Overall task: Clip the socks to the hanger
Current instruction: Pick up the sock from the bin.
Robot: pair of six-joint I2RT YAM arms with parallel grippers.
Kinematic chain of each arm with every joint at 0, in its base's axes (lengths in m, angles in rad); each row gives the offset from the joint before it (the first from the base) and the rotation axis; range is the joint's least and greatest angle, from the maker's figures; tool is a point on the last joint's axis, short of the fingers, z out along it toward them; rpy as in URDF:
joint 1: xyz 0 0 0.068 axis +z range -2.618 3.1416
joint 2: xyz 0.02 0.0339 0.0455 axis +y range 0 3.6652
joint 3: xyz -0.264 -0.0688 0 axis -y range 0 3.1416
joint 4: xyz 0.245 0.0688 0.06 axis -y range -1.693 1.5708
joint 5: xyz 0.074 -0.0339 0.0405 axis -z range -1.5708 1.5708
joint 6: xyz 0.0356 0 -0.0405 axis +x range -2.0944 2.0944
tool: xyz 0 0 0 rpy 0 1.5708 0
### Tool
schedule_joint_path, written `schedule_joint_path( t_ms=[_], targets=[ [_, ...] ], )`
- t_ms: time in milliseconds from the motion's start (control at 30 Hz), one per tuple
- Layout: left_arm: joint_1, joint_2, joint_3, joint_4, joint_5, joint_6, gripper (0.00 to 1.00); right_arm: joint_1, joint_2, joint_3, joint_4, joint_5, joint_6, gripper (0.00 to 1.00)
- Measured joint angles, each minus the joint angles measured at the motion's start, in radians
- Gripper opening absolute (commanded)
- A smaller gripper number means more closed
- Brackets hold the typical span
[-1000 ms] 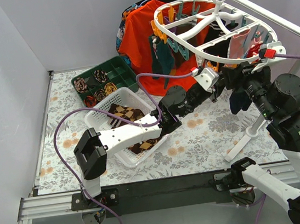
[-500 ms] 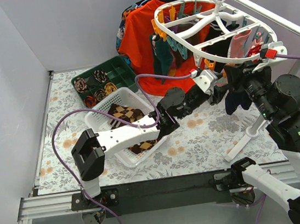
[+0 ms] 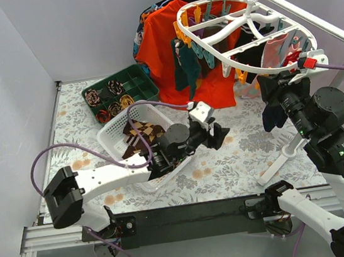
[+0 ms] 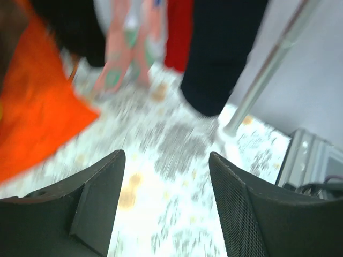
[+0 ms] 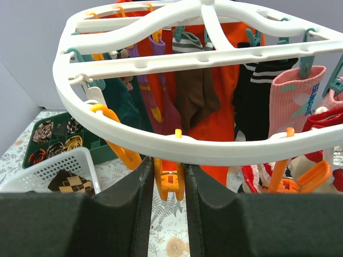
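Observation:
The white oval hanger (image 3: 244,27) hangs from the rail at the upper right, with several socks clipped under it. My right gripper (image 5: 170,174) is shut on an orange clip (image 5: 170,182) that hangs from the hanger's near rim (image 5: 225,151). A brown sock (image 5: 195,93) and a black striped sock (image 5: 257,104) hang behind it. My left gripper (image 3: 219,135) is open and empty, well above the table, just right of the white basket. Loose argyle socks (image 3: 142,134) lie in that basket. In the blurred left wrist view, a dark hanging sock (image 4: 220,53) is ahead of my open left gripper (image 4: 166,182).
The white basket (image 3: 111,136) stands left of centre. A green divided tray (image 3: 137,79) with rolled bundles is behind it. A big orange T-shirt (image 3: 167,46) hangs at the back. A metal stand pole (image 4: 268,69) and its foot (image 3: 278,162) are at the right.
My left arm has pulled back from under the hanger, down and to the left towards the basket, with its gripper open. My right gripper has stayed on the orange clip.

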Motion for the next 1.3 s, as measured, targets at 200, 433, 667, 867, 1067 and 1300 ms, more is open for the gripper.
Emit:
schedule_joint_path(
  t_ms=[200,433,667,867,1067,1300],
  targets=[
    [0.033,-0.171,-0.140,-0.289,-0.156,-0.211,0.63,0.000,0.000,-0.007,0.002,0.000,0.002,0.01],
    [0.298,-0.237,-0.236,-0.592,-0.205,-0.387,0.63,0.000,-0.001,-0.011,0.005,0.000,0.002,0.01],
    [0.543,-0.194,-0.235,-0.731,-0.196,-0.473,0.59,0.005,-0.004,-0.011,0.006,0.000,-0.001,0.01],
    [0.717,-0.044,-0.154,-0.756,-0.201,-0.532,0.55,0.005,-0.005,-0.017,0.008,0.000,-0.002,0.01],
    [0.748,0.129,-0.031,-0.754,-0.217,-0.574,0.50,0.005,-0.005,-0.026,0.012,0.000,-0.001,0.01],
    [0.747,0.252,0.017,-0.766,-0.248,-0.635,0.43,0.006,-0.014,-0.035,0.018,0.000,-0.002,0.01]
  ],
)
